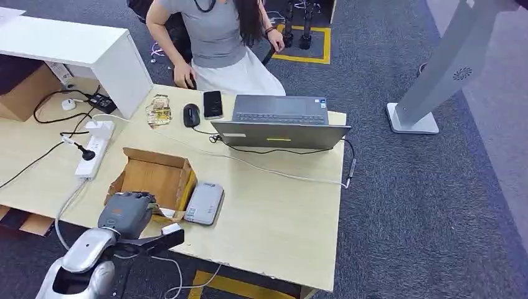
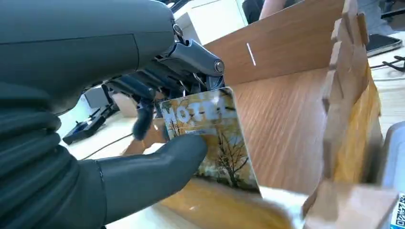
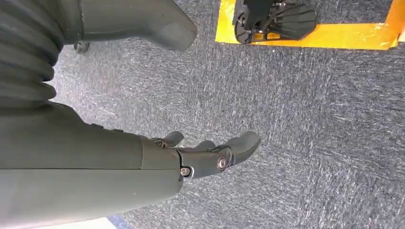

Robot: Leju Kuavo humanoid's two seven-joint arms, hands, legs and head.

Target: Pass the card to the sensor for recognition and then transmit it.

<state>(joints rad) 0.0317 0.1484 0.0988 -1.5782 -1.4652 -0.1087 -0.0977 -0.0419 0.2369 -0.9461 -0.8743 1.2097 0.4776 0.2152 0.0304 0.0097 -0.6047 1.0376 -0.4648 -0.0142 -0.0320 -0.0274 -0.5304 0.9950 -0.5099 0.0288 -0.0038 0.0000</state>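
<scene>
Grey carpet point(image 1: 405, 205) covers the floor around a light wooden desk point(image 1: 274, 212). On the far side of the desk sits a person point(image 1: 215, 37) with one hand near a black mouse point(image 1: 191, 114). A white stand point(image 1: 436, 75) rises from the carpet to the right of the desk.

On the desk, an open laptop point(image 1: 280, 121) faces the person, with a phone point(image 1: 212, 104) just beside the mouse. A white power strip point(image 1: 94, 147) lies toward the left edge of the desk.

An open wooden box point(image 1: 155, 177) stands near the front edge of the desk. A grey card reader point(image 1: 204, 203) lies flat just beside the box, on its right.

The left hand point(image 1: 127, 212) is at the front wall of the box. In the left wrist view, the left hand point(image 2: 143, 143) pinches the card point(image 2: 212, 138) between the thumb and the darker fingers point(image 2: 143, 90). The card is upright, slightly tilted, over the box interior, and shows a tree picture with lettering that appears to read "MOTEL".

The right hand point(image 3: 205, 157) hangs over the carpet, fingers loosely curled and apart from the thumb, holding nothing.
</scene>
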